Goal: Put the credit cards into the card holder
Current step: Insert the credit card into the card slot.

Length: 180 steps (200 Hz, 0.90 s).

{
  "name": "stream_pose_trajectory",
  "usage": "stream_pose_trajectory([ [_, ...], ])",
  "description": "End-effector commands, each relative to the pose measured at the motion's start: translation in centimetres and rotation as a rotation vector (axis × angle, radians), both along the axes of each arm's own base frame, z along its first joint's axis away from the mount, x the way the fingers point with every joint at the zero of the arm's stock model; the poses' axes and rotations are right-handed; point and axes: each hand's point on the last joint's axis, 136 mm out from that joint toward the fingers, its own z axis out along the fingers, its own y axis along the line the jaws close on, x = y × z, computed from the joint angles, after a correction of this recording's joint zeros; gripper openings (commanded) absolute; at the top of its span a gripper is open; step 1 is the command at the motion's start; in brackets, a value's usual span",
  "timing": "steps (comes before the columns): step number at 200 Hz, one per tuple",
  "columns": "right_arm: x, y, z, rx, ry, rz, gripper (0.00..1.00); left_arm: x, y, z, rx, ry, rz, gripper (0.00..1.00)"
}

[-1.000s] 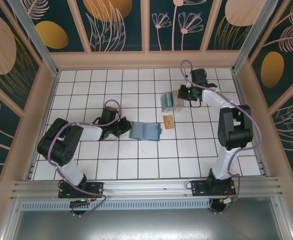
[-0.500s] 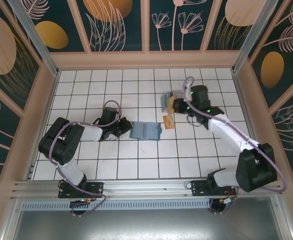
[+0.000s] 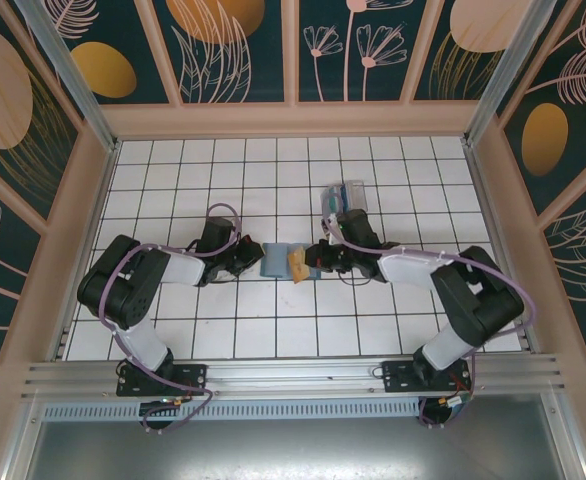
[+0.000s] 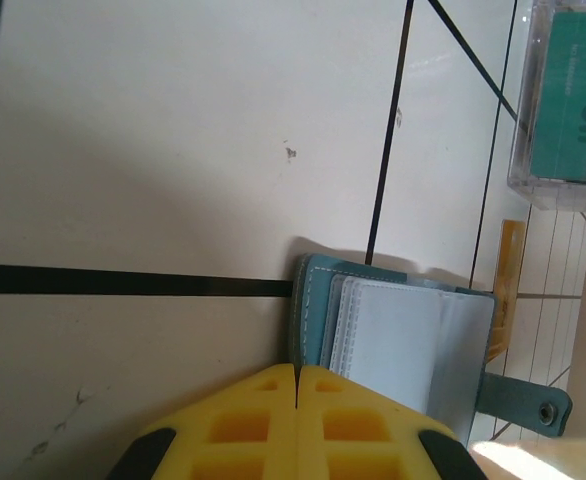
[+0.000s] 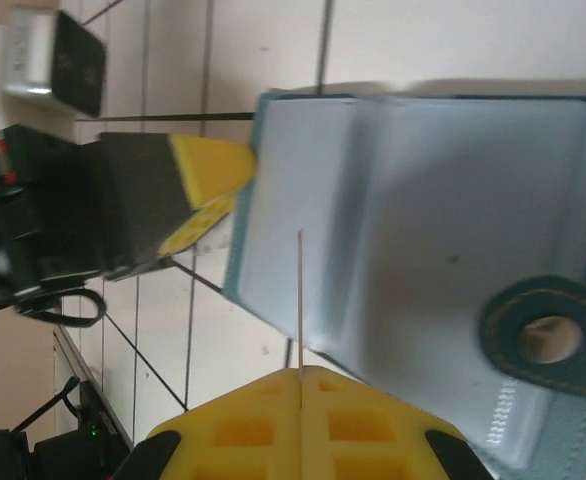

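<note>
Right gripper (image 5: pixel 300 378): clenched on 1 tan-orange card (image 5: pixel 300 300), which shows edge-on as a thin line rising from the pinched yellow pads.
Card's place: its free edge is over the pale inner face of the card holder (image 5: pixel 423 190), near the fold. I cannot tell if it touches.
Card holder: lies open on the table (image 4: pixel 173 150), pockets up, with the snap strap (image 5: pixel 545 338) lying out past 1 side.
Left gripper (image 4: pixel 296 375): jaws most likely closed on the holder's far edge from the right gripper.
Other credit cards: the teal cards (image 4: pixel 568 110) sit in the clear plastic box (image 4: pixel 529 185), apart from the holder.
Step in hand: likely seating card 1 in a pocket. No card is seen lodged yet.
Next move calls for: lining the card's edge up with a pocket slit, laying the card flatter, then sliding it in while the left gripper steadies the holder.
</note>
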Motion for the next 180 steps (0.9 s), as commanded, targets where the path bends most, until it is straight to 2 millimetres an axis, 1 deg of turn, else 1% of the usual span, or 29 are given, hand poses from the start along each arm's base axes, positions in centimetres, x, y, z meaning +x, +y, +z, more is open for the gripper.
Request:
stream_pose_trajectory([
  [1, 1.2, 0.7, 1.3, 0.092, -0.002, 0.023, 0.00, -0.1, 0.2, -0.6, -0.001, 0.003, 0.017, 0.00],
  [20, 0.8, 1.2, 0.3, 0.104, 0.035, 0.055, 0.00, -0.2, 0.0, -0.7, -0.006, 0.013, 0.009, 0.00],
  [61, 0.7, 1.7, -0.4, 0.117, 0.047, 0.091, 0.00, -0.6, 0.2, -1.1, -0.001, 0.022, 0.012, 0.00],
  [63, 1.3, 1.1, -0.5, 0.117, 0.047, 0.070, 0.00, -0.6, 0.2, -1.1, -0.002, 0.023, 0.010, 0.00],
  [67, 1.6, 0.8, -0.7, 0.115, 0.050, 0.059, 0.00, -0.6, 0.2, -1.1, -0.005, 0.024, 0.009, 0.00],
  [98, 2.1, 0.1, -1.2, 0.116, 0.052, 0.054, 0.00, -0.8, 0.3, -1.4, 0.005, 0.028, 0.010, 0.00],
  [119, 2.5, -0.4, -1.7, 0.107, 0.046, 0.035, 0.00, -0.9, 0.3, -1.2, -0.003, 0.027, 0.008, 0.00],
  [180, 2.5, 0.6, -2.0, 0.159, 0.070, 0.058, 0.00, -0.9, 0.5, -1.4, 0.008, 0.027, 0.016, 0.00],
])
